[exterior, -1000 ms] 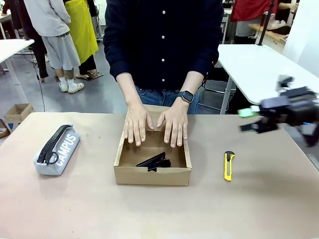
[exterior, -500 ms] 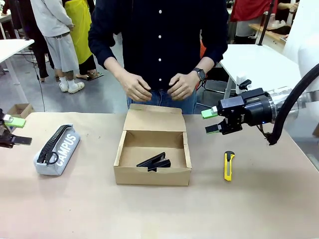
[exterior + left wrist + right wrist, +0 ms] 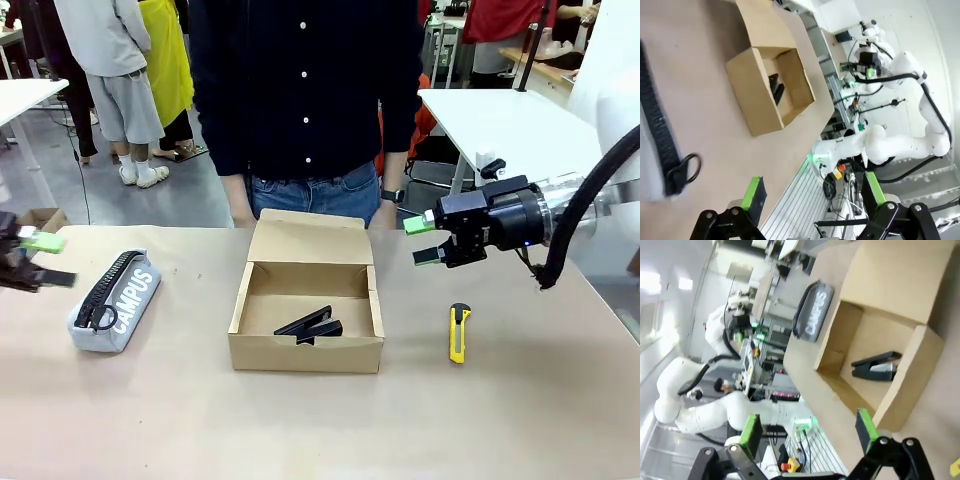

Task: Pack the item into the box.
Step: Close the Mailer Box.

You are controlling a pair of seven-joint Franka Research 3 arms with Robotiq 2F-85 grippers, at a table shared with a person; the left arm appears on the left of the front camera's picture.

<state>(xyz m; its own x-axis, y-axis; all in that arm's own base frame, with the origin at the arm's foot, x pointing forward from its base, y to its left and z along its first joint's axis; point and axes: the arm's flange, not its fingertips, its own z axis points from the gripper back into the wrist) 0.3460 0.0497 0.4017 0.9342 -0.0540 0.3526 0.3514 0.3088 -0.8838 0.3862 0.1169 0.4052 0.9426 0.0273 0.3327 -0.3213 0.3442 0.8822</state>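
Observation:
The brown cardboard box sits mid-table with its lid flap standing open at the back. The black angular item lies inside it, near the front wall. My right gripper hovers open above the table, to the right of the box and pointing toward it. At the table's far left my left gripper is open, beside the pencil case. The left wrist view shows the box and item beyond my open gripper. Ahead of the open right gripper, the right wrist view holds the box and item.
A grey "CAMPUS" pencil case lies left of the box. A yellow-and-black utility knife lies right of it, below my right gripper. A person stands at the far edge with arms down at the sides.
The person lifted both hands off the box and dropped them to the sides. My right gripper swung in from the right edge toward the box. My left gripper came in at the left edge.

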